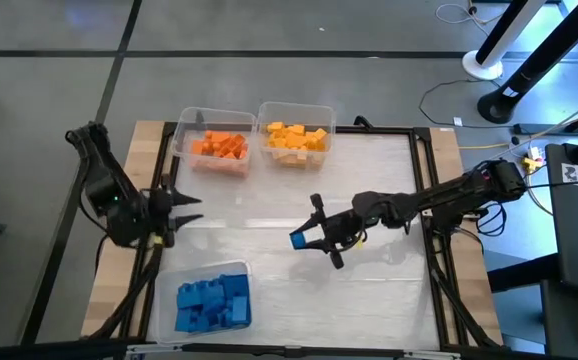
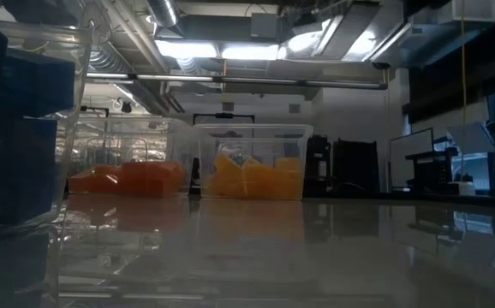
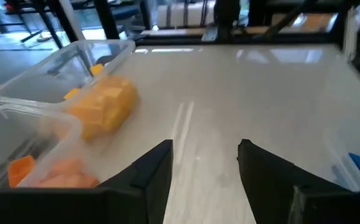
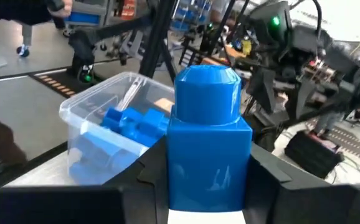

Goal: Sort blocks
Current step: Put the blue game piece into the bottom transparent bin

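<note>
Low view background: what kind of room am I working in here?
Likely a robotics lab or workshop: exposed ceiling ducts, a monitor on a bench behind the table, and cables trailing across the bare floor.

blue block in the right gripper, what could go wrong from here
1. The right gripper holds the blue block by its lower sides only, above the table's middle; a slip would drop it short of the blue bin.
2. That bin already looks well filled, so the block might bounce off the pile.
3. The left gripper, open, waits near the path to the bin; the arms could crowd.
</note>
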You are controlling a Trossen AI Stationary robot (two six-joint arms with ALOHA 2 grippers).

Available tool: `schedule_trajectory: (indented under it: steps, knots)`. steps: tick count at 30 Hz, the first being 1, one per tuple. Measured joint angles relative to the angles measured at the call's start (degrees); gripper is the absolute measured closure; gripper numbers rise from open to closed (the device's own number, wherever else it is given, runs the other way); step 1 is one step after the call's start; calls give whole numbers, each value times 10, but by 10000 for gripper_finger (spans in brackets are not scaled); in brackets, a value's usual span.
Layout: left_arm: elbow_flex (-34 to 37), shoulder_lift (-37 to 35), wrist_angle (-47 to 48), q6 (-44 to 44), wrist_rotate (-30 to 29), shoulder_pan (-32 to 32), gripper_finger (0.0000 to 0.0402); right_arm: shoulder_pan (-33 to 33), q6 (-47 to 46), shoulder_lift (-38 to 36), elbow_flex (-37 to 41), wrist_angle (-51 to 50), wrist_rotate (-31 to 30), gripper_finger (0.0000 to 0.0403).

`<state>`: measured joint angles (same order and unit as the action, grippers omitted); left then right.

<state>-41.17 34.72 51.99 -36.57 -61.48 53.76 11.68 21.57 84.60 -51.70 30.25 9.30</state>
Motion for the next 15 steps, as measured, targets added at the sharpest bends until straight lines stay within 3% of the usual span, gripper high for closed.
schedule_trajectory:
  steps: [3,7,11,15]
  knots:
    - [38,-63,-60,52,3,-11,244,1,0,10,0,25,-22,268]
    - [101,-144,-200,183,54,-24,262,-1,0,70,-26,79,-28,268]
    - [143,-212,-319,328,108,-37,279,-1,0,161,-130,70,20,268]
    - [160,-273,-360,410,152,-50,295,7,1,254,-266,2,83,267]
